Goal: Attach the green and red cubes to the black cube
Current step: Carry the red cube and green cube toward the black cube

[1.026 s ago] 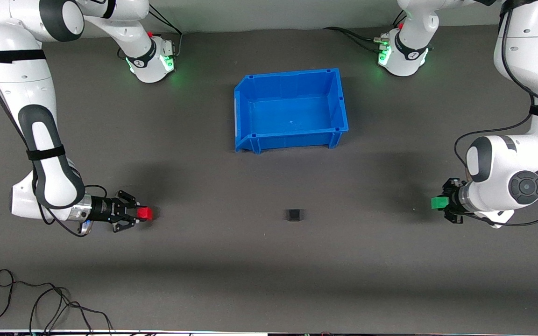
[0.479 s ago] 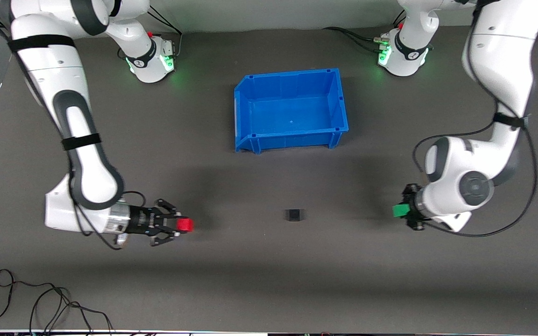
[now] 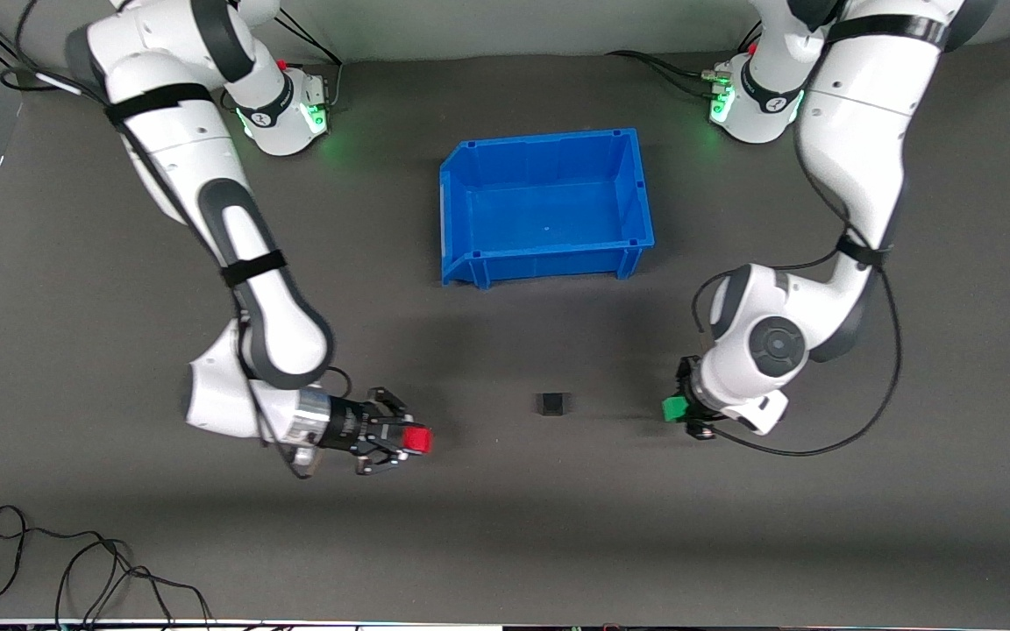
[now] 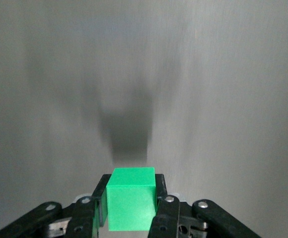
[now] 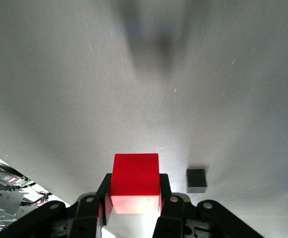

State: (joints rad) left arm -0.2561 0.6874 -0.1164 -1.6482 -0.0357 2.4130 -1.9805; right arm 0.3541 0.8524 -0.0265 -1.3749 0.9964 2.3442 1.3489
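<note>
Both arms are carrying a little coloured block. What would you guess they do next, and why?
Probably each closes the remaining gap to the black cube on the mat. The right gripper holds the red cube and the left gripper the green cube, each at its own end, neither touching the black cube.

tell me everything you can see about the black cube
The black cube is small, plain and matte, with no markings showing, clearly darker than the grey mat it rests flat on. It sits alone, nearer the front camera than the blue bin, between the two cube-carrying grippers. Nothing touches it but the mat.
</note>
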